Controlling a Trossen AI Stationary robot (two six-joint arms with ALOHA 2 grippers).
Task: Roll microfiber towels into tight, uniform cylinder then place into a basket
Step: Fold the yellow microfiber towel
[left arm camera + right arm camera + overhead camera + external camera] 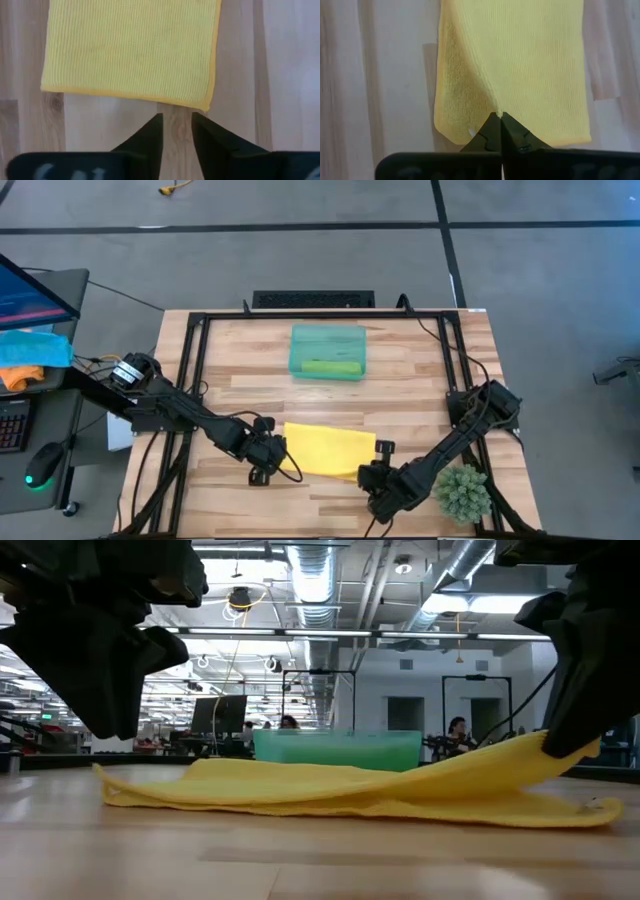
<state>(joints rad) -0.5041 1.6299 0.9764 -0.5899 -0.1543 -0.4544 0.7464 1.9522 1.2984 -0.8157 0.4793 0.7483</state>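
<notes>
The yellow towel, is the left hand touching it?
Apart. In the left wrist view, the left hand is open, with bare table showing between its tips and the edge of the yellow towel.

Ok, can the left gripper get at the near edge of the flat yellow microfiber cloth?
Probably yes: the left gripper is open just short of the yellow microfiber cloth, bare wood between.

A robotics lab in a big open industrial hall. The wooden table (330,395) sits in a black metal frame (195,350) on a grey concrete floor (300,205) marked with dark tape lines. At nine o'clock stands a workstation: monitor (30,290), keyboard (12,425), mouse (42,465). Beyond twelve o'clock, bare silver ceiling ducts (310,570) (and pipes), strip lights, desks, seated people (457,732).
</notes>
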